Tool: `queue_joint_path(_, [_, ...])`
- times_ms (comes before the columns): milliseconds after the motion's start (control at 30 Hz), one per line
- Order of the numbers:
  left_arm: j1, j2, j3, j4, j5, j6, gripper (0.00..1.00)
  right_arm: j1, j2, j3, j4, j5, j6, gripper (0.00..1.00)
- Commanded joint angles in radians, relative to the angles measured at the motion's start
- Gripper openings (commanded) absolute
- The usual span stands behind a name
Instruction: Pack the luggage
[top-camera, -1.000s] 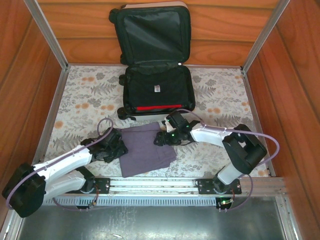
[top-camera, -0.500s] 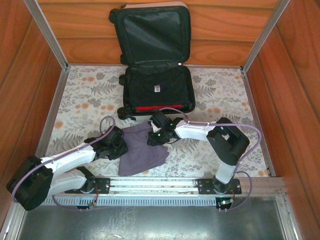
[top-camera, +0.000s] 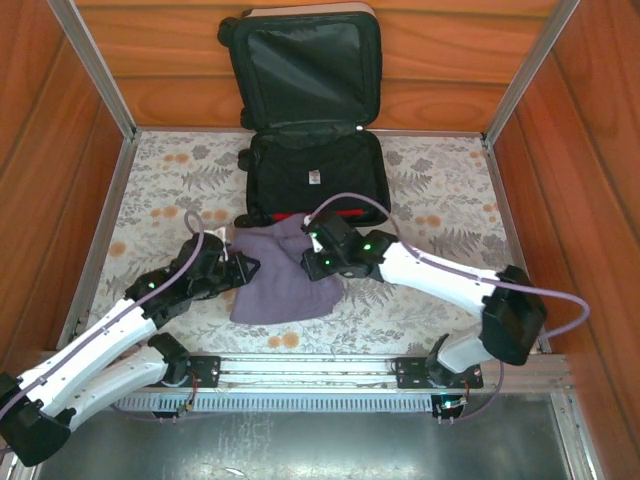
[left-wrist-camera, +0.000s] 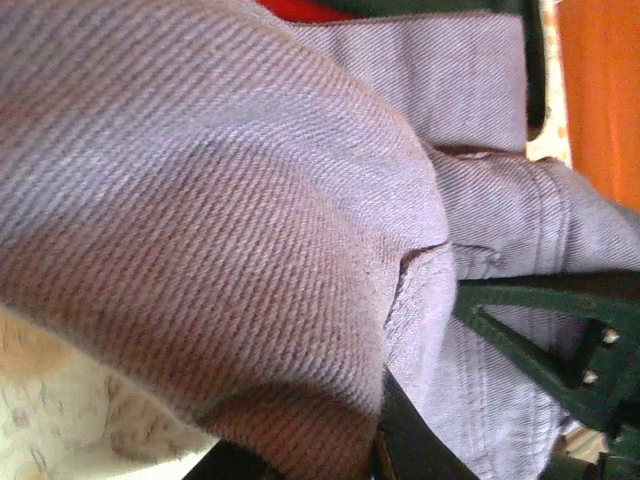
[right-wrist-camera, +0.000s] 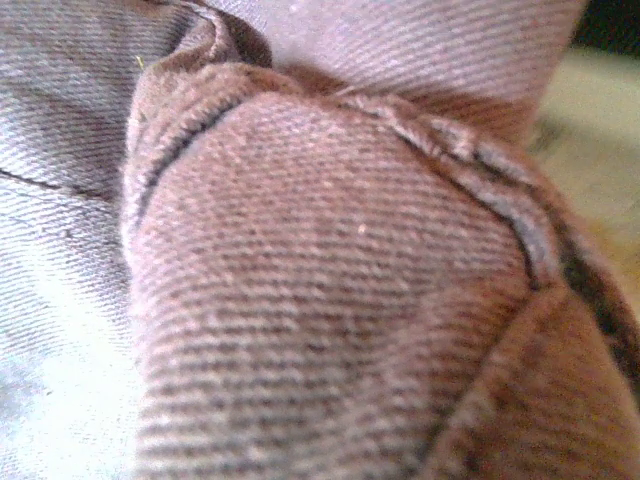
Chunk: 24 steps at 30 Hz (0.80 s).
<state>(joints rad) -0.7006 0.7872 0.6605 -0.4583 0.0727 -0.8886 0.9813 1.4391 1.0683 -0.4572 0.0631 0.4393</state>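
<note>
Wood-panel walls (top-camera: 160, 60); floral-print table cover (top-camera: 160, 200); aluminium corner posts (top-camera: 95, 68); metal sheet (top-camera: 300, 440) in front.

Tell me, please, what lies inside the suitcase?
In the luggage, black clothing with a white tag, a red strip; the right gripper, gripping purple cloth, hides part; underneath is unseen.

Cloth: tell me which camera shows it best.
Top external. It takes in the whole purple cloth, held up by both grippers just in front of the open luggage. The left wrist view gives a close patch of its twill with a seam. The right wrist view gives one blurred fold.
</note>
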Motion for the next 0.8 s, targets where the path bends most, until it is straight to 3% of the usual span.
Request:
queue_joint_path(0, [0.003, 0.080, 0.148, -0.050, -0.088, 0.243, 0.00, 0.003, -0.092, 0.054, -0.042, 0.141, -0.116, 0.00])
queue_joint_path(133, [0.007, 0.224, 0.350, -0.069, -0.128, 0.405, 0.00, -0.050, -0.154, 0.138, -0.081, 0.225, -0.223, 0.00])
queue_joint_path(300, [0.050, 0.429, 0.600, -0.072, -0.150, 0.543, 0.00, -0.213, -0.153, 0.245, -0.107, 0.187, -0.300, 0.00])
queue_joint_path(533, [0.171, 0.698, 0.823, -0.071, -0.075, 0.582, 0.00, -0.388, -0.027, 0.369, -0.099, 0.136, -0.391, 0.00])
queue_joint_path(767, [0.241, 0.916, 0.940, -0.071, -0.001, 0.624, 0.00, -0.501, 0.133, 0.444, -0.028, 0.046, -0.402, 0.00])
